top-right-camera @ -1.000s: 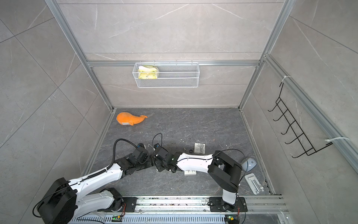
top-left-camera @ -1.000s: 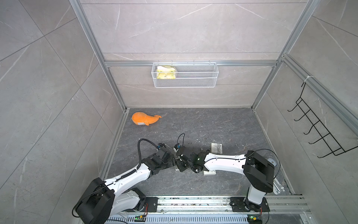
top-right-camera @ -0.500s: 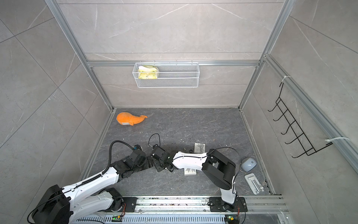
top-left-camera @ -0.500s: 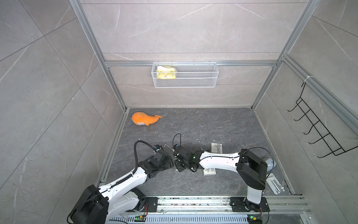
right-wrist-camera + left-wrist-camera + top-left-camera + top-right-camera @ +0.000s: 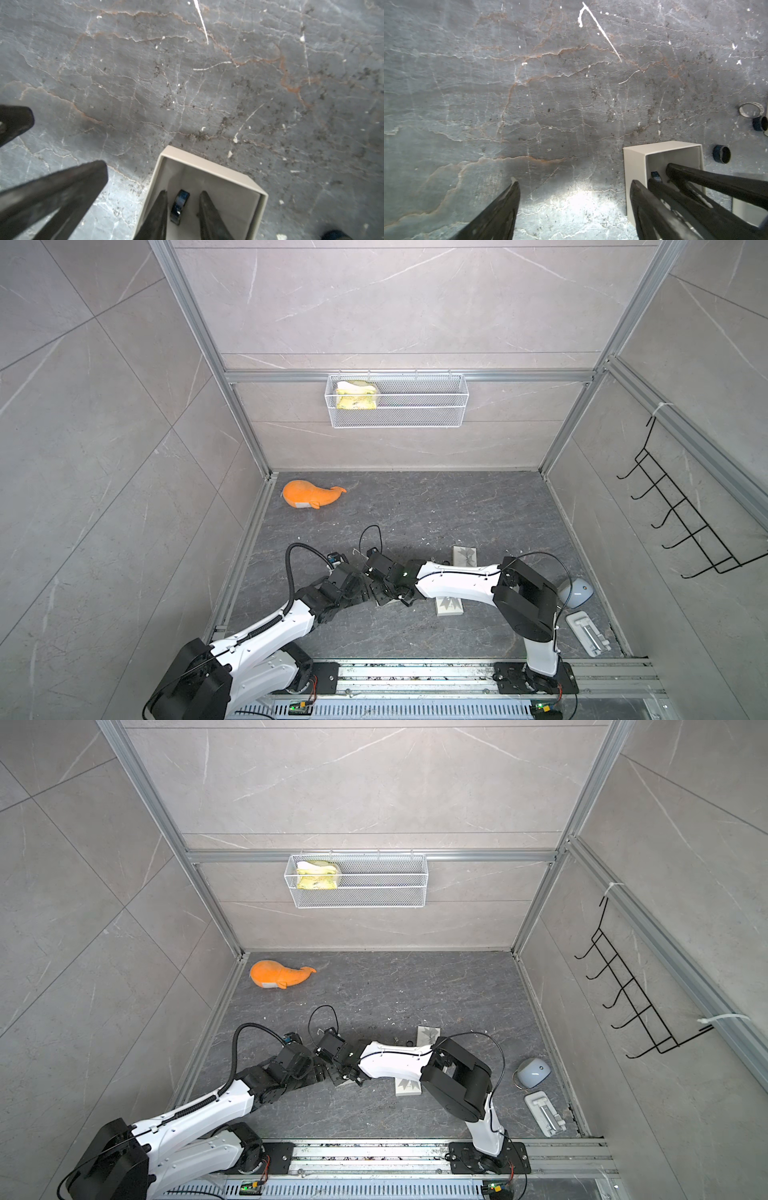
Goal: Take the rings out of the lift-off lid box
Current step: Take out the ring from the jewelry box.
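- The right gripper [image 5: 182, 192] is hanging down inside the open box [image 5: 207, 164]. Its two fingers are standing one on each side of a small ring [image 5: 179, 205]. A little gap is showing on both sides, so it is open and not pinching the ring yet.
- The small ring is standing up on its edge on the box floor. That is likely why the fingers are waiting at its flat sides, ready to squeeze.
- The box walls are sitting close around those fingers, so there is little room. The ring could tip over or roll when squeezed.
- The left gripper [image 5: 575, 181] is spread wide and holding nothing. One of its fingers is sitting just beside the outside wall of the box, perhaps to keep the box from sliding. Whether it is touching cannot be told.
- On the grey surface [image 5: 550, 93] outside the box, a dark ring [image 5: 721, 154], a second dark ring [image 5: 760, 123] and a paler ring [image 5: 750, 110] are lying near it.
- Farther off, in a top view, two white patterned pieces [image 5: 464, 558] [image 5: 449, 608] are peeking out beside the right arm.
- An orange toy whale [image 5: 309, 497] is lying well apart, and a wire basket [image 5: 415, 414] is hanging on the back wall. Neither is getting in the way.
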You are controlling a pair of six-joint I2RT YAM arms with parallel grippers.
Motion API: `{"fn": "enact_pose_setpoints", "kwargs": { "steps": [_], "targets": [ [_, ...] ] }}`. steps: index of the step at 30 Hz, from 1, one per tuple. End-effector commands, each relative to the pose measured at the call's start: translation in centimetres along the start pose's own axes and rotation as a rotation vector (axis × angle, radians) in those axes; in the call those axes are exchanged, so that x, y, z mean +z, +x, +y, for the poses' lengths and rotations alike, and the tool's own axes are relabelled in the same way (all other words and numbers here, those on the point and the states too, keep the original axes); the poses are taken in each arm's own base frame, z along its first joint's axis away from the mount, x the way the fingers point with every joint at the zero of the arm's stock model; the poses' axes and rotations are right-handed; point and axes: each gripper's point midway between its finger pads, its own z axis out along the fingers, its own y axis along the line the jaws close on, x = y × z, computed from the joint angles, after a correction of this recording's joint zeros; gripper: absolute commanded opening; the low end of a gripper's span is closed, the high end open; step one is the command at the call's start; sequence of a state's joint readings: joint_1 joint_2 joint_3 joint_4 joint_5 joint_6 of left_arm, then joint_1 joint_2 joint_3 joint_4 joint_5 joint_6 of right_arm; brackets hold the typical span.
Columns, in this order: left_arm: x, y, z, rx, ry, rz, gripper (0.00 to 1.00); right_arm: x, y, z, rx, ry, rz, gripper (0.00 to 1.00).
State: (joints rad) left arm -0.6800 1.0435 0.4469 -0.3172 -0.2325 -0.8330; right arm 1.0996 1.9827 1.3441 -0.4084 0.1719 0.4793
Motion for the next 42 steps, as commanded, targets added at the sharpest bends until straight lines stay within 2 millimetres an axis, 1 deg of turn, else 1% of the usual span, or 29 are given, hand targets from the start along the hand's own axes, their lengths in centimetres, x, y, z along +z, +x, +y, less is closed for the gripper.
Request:
{"fn": "enact_pose_setpoints", "kwargs": {
  "steps": [1, 4, 6, 8, 14, 20, 26, 28, 33, 36, 42],
  "targets": [
    [-0.3, -0.3, 0.4, 0.014, -0.016, -0.016, 0.84, 0.2, 1.1, -0.6, -0.007, 0.061, 0.040, 0.29],
    [-0.3, -0.3, 0.5, 0.016, -0.018, -0.021, 0.84, 0.0, 1.5, -0.9, -0.012, 0.085, 0.063, 0.29],
    [-0.4, -0.4, 0.6, 0.020, -0.021, -0.023, 0.84, -0.5, 1.5, -1.0, -0.013, 0.097, 0.069, 0.29],
    [-0.5, -0.4, 0.7, 0.022, -0.027, -0.023, 0.84, -0.7, 1.7, -0.6, -0.005, 0.076, 0.077, 0.30],
    [-0.5, -0.6, 0.7, 0.022, -0.032, -0.031, 0.84, 0.7, 2.2, -0.4, 0.005, 0.087, 0.118, 0.29],
    [-0.5, -0.2, 1.1, 0.014, -0.036, -0.024, 0.84, 1.4, 2.0, -0.5, 0.043, 0.113, 0.137, 0.28],
    [-0.4, 0.0, 1.2, 0.012, -0.039, -0.018, 0.84, 2.0, 2.9, -1.9, 0.105, 0.141, 0.165, 0.24],
    [-0.3, 0.1, 1.2, 0.012, -0.039, -0.014, 0.84, 2.1, 3.0, -2.0, 0.108, 0.140, 0.171, 0.22],
    [0.0, 0.2, 1.0, 0.012, -0.036, -0.005, 0.84, 1.6, 2.3, -2.1, 0.108, 0.142, 0.143, 0.20],
    [0.0, 0.2, 1.0, 0.011, -0.035, -0.001, 0.84, 1.0, 1.7, -1.7, 0.105, 0.116, 0.121, 0.19],
    [0.0, 0.3, 0.9, 0.004, -0.025, -0.003, 0.84, 0.4, 1.2, -1.7, 0.119, 0.083, 0.096, 0.15]
  ]
}}
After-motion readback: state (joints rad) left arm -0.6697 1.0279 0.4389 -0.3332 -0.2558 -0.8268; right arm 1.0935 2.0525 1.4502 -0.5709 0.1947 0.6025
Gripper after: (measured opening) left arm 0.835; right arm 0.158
